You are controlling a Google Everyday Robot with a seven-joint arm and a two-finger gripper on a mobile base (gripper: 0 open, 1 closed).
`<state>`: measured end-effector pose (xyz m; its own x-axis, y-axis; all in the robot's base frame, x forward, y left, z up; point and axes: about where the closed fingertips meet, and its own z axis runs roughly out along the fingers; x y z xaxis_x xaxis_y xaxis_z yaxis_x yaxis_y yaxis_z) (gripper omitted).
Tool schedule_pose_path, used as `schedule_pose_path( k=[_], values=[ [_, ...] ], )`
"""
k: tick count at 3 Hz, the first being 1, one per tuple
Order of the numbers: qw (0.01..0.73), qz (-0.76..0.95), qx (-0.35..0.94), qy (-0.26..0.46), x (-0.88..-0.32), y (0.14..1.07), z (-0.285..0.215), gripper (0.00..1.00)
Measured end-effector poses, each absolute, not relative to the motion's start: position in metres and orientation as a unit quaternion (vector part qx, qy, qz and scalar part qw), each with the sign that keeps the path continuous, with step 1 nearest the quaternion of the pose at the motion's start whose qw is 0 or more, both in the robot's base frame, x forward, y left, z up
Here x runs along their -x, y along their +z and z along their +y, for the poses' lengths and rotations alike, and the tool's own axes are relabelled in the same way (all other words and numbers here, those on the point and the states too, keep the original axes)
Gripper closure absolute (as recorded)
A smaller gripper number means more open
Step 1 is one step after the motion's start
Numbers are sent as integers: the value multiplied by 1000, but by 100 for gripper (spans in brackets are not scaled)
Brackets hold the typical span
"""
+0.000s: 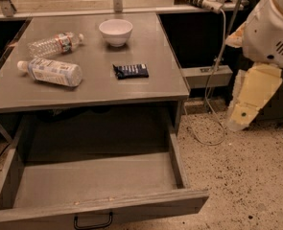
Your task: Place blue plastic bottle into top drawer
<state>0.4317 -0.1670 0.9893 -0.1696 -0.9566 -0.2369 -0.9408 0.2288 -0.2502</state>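
Observation:
The blue plastic bottle [52, 72] lies on its side on the left part of the grey table top [98, 87], its white cap pointing left. The top drawer [100, 181] is pulled out wide below the table, with nothing in it, and its small black handle [93, 222] shows at the bottom edge. My open white and cream gripper shows at the right, beside the table and well away from the bottle.
A slim clear bottle with a red label [54, 43] lies behind the blue one. A white bowl [115, 31] and a dark snack packet [131, 71] sit mid-table. A power strip [198, 0] and a hanging cable [217, 80] are at the right, above speckled floor.

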Motion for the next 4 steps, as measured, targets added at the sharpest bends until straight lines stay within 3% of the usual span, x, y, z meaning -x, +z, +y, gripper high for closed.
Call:
schedule_pose_path(
  k=[1, 3, 4],
  values=[
    [171, 735, 657, -8, -429, 991, -122, 0],
    [187, 735, 652, -22, -427, 991, -112, 0],
    [212, 721, 659, -11, -437, 983, -80, 0]
  ],
)
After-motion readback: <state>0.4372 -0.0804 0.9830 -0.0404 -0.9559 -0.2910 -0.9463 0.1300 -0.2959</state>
